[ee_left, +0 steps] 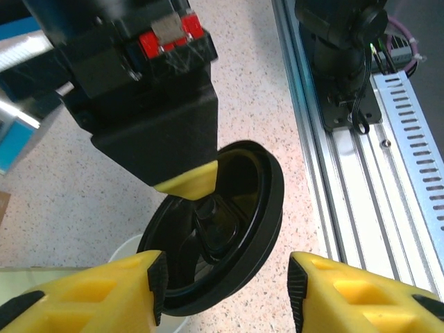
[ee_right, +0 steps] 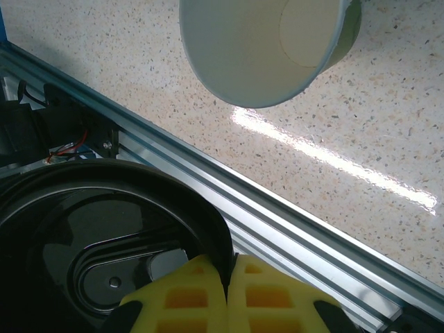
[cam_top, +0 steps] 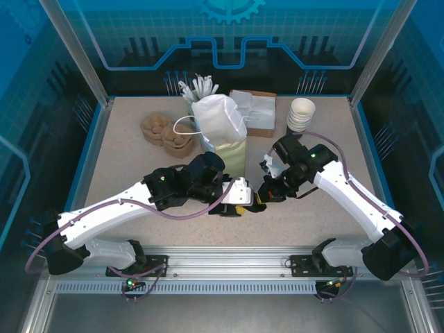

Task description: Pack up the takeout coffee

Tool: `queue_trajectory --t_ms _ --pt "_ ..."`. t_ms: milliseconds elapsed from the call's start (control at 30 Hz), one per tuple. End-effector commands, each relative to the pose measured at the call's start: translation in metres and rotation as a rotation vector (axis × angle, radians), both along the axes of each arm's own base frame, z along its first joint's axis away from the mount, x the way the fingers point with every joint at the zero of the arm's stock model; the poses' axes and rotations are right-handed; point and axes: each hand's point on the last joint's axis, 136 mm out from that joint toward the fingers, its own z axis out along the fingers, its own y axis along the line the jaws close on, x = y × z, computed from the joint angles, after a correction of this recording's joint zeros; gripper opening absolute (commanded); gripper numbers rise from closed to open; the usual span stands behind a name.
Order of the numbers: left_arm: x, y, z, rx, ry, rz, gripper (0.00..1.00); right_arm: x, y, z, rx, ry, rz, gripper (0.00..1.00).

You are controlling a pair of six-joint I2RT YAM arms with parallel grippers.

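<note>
Backdrop: blue-lit panels wall in a speckled worktop (cam_top: 125, 166).
Step in hand: by my reading, lidding the cup before it goes into the bag.
Brown pulp carriers (cam_top: 165, 132): far-left area of the worktop; I can make out nothing in them.
White sticks (cam_top: 198, 87): bunched upright at the far edge; their holder is mostly hidden behind the bag.
White paper bag (cam_top: 220, 118): stands left of centre toward the far edge; its contents cannot be seen.
Left hand (ee_left: 227, 291): jaws about half apart, straddling the lid. One finger is clear of everything, so nothing is gripped.
Coffee cup (ee_right: 263, 48): mid-worktop toward the near edge, lidless. Its white wall and bare bottom show, with no drink visible.
Black lid (ee_left: 243, 208): tilted, with the cup's white rim just beneath its lower edge.
Right hand (ee_right: 227, 284): pinched tight on the lid's rim.
Doing it well: steady the cup wall gently with the left hand, since paper crushes. Level and centre the lid over the rim, then press evenly, because a tilted lid would likely seat on one side only.
Cardboard box (cam_top: 253, 111): far edge, right of the bag, holding white paper packets.
Cup stack (cam_top: 300, 114): far-right area, lidless white cups nested together.
</note>
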Motion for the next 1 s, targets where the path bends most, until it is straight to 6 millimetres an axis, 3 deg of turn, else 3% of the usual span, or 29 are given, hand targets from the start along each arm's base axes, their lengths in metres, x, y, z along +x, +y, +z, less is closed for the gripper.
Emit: queue_trajectory --t_ms 0,700,800,967 --pt "-0.002 0.002 -0.01 0.056 -0.003 -0.025 0.48 -0.001 0.002 0.009 0.026 0.012 0.007 0.0" --pt "0.006 -0.002 -0.013 0.085 -0.02 -0.013 0.26 -0.001 0.003 0.009 0.032 0.024 0.007 0.0" --pt "0.011 -0.002 -0.009 0.07 -0.039 0.011 0.16 -0.001 0.003 0.011 0.032 0.017 0.003 0.05" --pt "0.01 -0.004 -0.001 0.019 -0.042 0.018 0.14 0.001 0.0 0.012 0.034 0.007 -0.013 0.15"
